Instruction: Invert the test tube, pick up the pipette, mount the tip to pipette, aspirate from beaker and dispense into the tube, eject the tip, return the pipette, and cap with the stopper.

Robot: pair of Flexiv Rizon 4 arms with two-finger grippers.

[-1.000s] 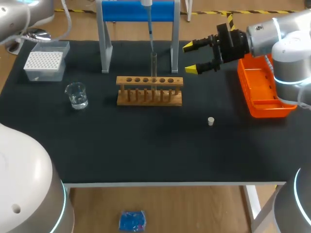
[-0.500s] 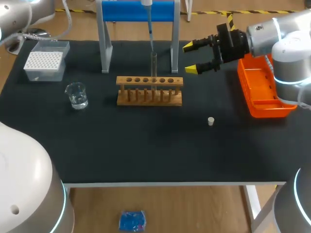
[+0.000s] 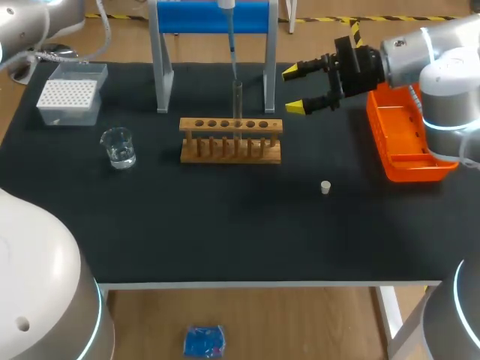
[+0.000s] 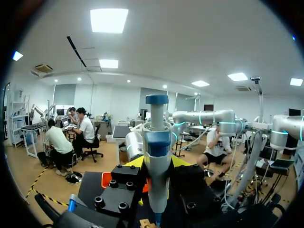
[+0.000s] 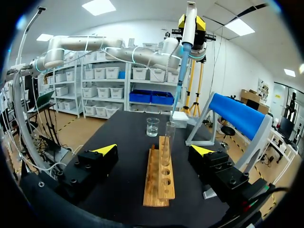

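- The test tube (image 3: 238, 101) stands upright in one of the middle holes of the wooden rack (image 3: 231, 140), near the middle of the black surface (image 3: 225, 232).
- The pipette (image 3: 231, 41) hangs upright right over the tube, its thin end just above the tube's mouth.
- Your left fingers (image 5: 200, 23) are closed on the pipette's body, holding it high above the rack.
- Your right fingers (image 3: 298, 106) are spread wide and hold nothing. They hover to the right of the rack, pointing toward it.
- The beaker (image 3: 118, 146), with clear liquid in it, stands to the left of the rack.
- The tip box (image 3: 69, 94) sits behind the beaker.
- The small white stopper (image 3: 325, 187) lies in front of the rack, to its right.
- An orange tray (image 3: 409, 142) lies at the right edge.
- A blue stand (image 3: 214, 16) rises behind the rack.
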